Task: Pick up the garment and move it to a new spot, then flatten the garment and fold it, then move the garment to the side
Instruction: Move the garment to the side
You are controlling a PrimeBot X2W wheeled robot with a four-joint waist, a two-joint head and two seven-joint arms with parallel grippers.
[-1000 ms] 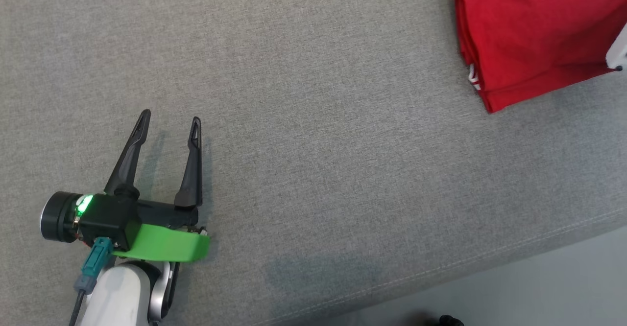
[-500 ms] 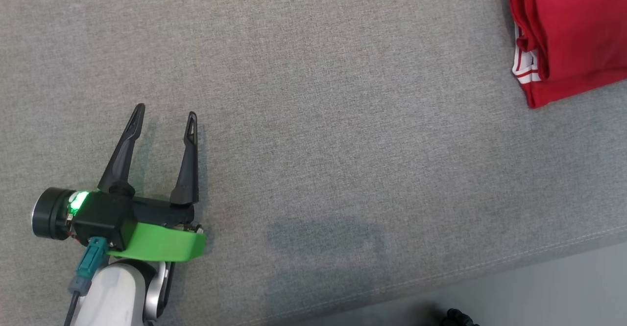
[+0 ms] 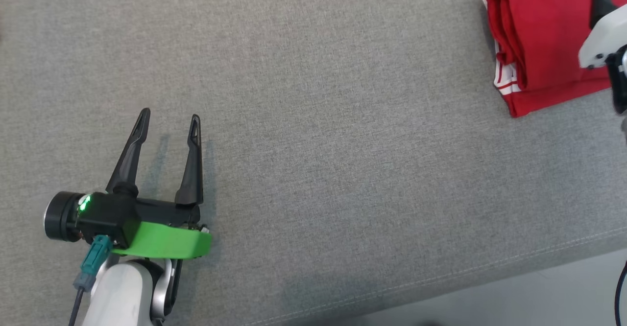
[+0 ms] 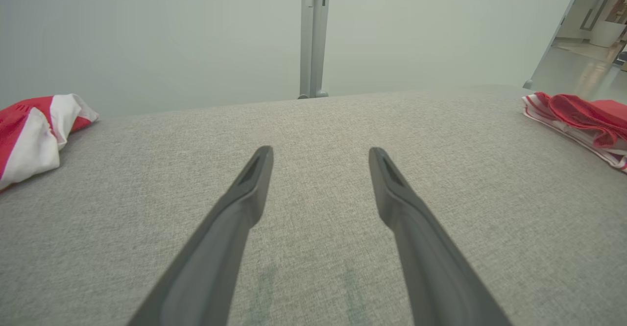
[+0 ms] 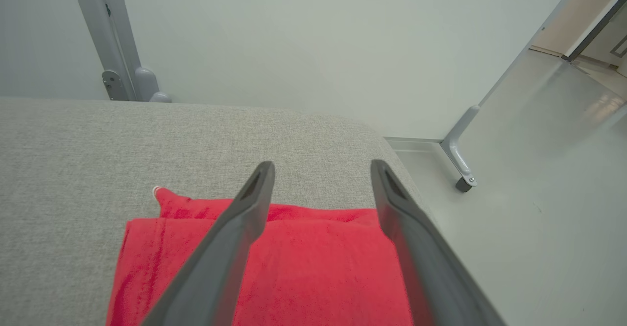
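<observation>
The right gripper (image 5: 321,165) has its fingers spread wide, holding nothing, just over the folded red garment (image 5: 303,267) at the right end of the grey pad (image 5: 73,145). I think it should lift straight up, so no fold gets snagged. The left gripper (image 3: 170,116), spread too, sits well apart.

Probable lab or test bay: broad grey woven-fabric padded surface (image 3: 343,120), plain pale partition panels (image 5: 294,37) on grey metal posts (image 4: 313,37), smooth pale grey floor (image 5: 539,208), angled grey metal brace (image 5: 458,150) at panel foot.
</observation>
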